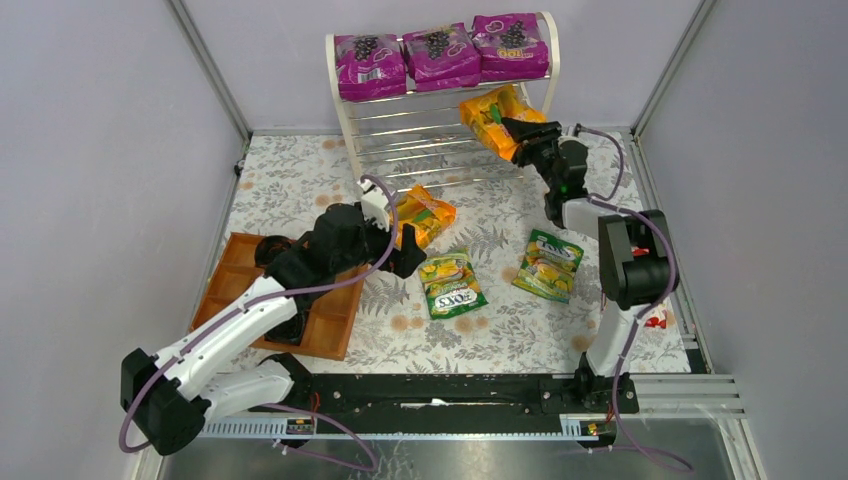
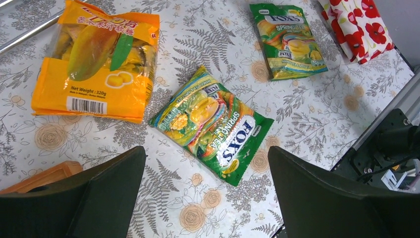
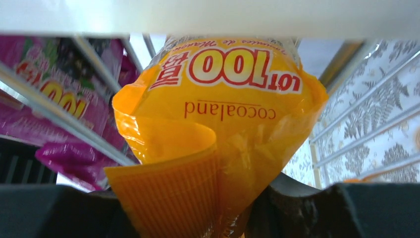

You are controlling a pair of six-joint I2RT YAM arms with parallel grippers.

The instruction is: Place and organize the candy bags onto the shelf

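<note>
Three purple grape bags [image 1: 438, 55] lie in a row on the top tier of the white shelf [image 1: 345, 125]. My right gripper [image 1: 522, 133] is shut on an orange bag [image 1: 492, 117] and holds it at the shelf's second tier on the right; in the right wrist view the orange bag [image 3: 223, 114] fills the middle, pinched at its sealed edge. A second orange bag [image 1: 428, 214] lies on the table, also seen in the left wrist view [image 2: 96, 62]. Two green FOXS bags [image 1: 452, 284] [image 1: 549, 264] lie on the table. My left gripper [image 2: 205, 193] is open and empty, above the nearer FOXS bag [image 2: 213, 124].
A brown wooden compartment tray [image 1: 235, 262] lies at the left under my left arm. A white bag with red flowers [image 2: 359, 25] lies at the right edge by the right arm's base. The far FOXS bag [image 2: 288, 39] lies beside it. The floral tablecloth [image 1: 500, 330] covers the table.
</note>
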